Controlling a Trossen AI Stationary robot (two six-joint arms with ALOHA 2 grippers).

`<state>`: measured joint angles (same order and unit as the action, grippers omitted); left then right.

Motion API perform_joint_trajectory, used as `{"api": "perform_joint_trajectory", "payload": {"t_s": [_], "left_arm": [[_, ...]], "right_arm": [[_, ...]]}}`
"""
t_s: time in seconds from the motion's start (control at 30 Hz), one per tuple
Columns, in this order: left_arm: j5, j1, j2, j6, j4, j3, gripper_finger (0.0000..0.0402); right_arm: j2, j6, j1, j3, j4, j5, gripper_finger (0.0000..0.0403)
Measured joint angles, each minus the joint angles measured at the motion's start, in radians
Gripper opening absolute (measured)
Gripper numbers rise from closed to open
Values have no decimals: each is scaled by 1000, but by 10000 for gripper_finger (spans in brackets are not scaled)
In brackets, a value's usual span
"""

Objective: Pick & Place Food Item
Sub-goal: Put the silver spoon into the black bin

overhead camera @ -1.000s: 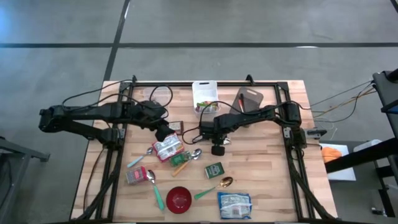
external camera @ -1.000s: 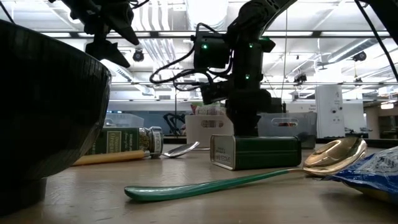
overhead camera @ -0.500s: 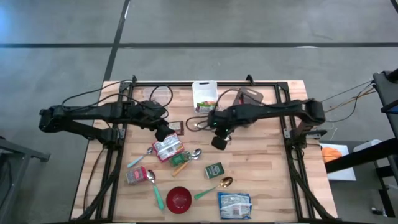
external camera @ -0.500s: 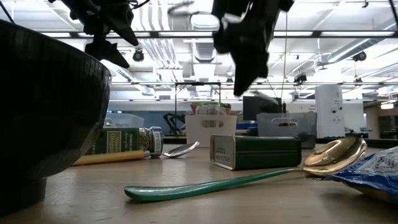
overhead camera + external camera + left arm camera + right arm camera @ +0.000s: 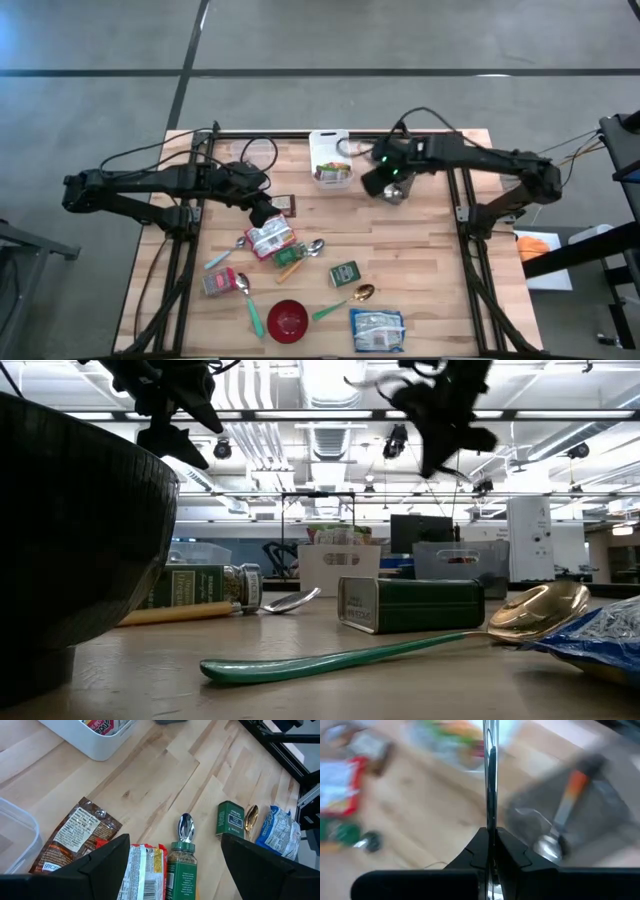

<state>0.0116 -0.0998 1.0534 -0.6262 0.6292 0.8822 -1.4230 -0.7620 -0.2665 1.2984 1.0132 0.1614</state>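
Left gripper (image 5: 262,212): we see jaws wide, empty, above red-white foil packet (image 5: 268,238), frame centre-left.
Right gripper (image 5: 393,192): we see jaws clamped on thin metal utensil handle (image 5: 490,765), upper right.

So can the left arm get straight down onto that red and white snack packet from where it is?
Probably yes. The left gripper hangs open right above the snack packet, with nothing lying over it. The spice jar lies close beside it, so one finger may brush that.
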Motion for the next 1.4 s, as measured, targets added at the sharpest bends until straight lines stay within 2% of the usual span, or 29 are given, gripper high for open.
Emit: {"api": "perform_joint_trajectory", "payload": {"t_s": [0.2,0.37,0.57,1.0,1.4], "left_arm": [[0,0,0,-1,0,0,319],[0,0,0,-3,0,0,319],[0,0,0,-3,0,0,319],[-4,0,0,-3,0,0,319],[-4,-1,0,-3,-1,0,319]], "right_arm": [[65,-114,-164,-113,23,-9,11],[71,-160,-244,-218,-13,-23,11],[54,-181,-253,-318,-179,-35,11],[27,-151,-274,-370,-191,-32,11],[-95,-134,-284,-366,-236,-57,11]]}}
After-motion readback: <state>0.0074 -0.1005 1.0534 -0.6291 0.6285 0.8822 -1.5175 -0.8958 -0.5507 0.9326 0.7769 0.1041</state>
